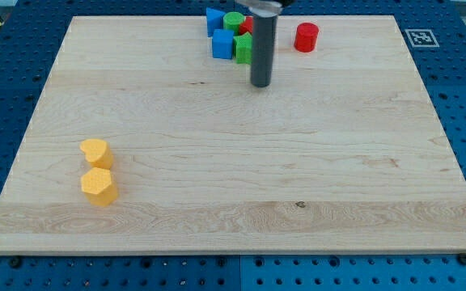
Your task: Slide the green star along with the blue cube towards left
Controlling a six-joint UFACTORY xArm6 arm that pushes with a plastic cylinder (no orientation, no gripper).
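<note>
Two yellow blocks: a yellow heart-shaped block (95, 152) and a yellow hexagonal block (99, 186), touching, near the wooden board's (217, 162) left edge.
Two blue blocks: a blue triangular block (214, 19) above the blue cube (222, 44), at the view's top.
Two green blocks: a green cylinder (233, 21) and the green star (242, 46), touching the cube's right side.
Two red blocks: one partly hidden red block (247, 24), shape unclear; a red cylinder (306, 37) apart to the right.
One rod: my tip (260, 83) sits just below and right of the star; no fingers, nothing held.
</note>
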